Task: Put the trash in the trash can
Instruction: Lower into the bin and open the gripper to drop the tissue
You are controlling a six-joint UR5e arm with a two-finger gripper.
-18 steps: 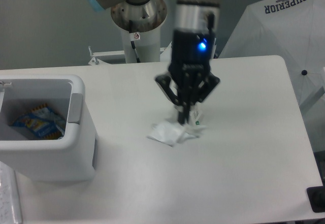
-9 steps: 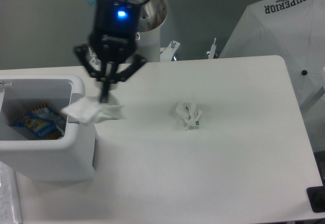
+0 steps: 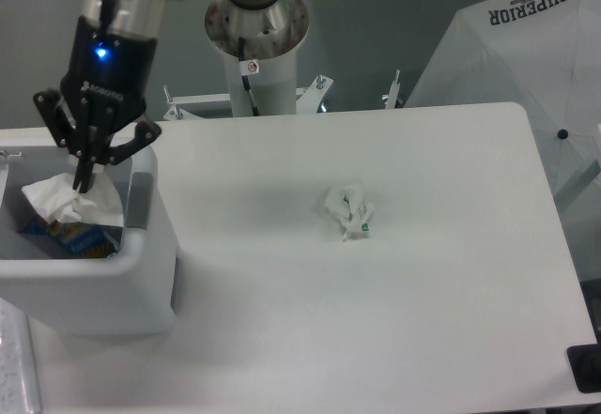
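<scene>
My gripper (image 3: 84, 181) hangs over the open trash can (image 3: 141, 273) at the left, its fingers pinched on a crumpled white piece of trash (image 3: 68, 203) that dangles inside the can's opening. A second piece of trash (image 3: 349, 212), white with tiny green marks, lies on the table right of centre, far from the gripper. The can is a white boxy bin with a grey strip on its right side.
A blue-and-yellow snack packet (image 3: 80, 237) lies in the bottom of the can. The arm's white base column (image 3: 255, 57) stands behind the table. A white SUPERIOR umbrella (image 3: 526, 48) leans at the far right. A dark object (image 3: 587, 367) sits at the table's lower right corner.
The gripper carried the white scrap from the table centre leftward, past the can's rim, and now holds it over the can's opening. The green-marked scrap stayed put.
</scene>
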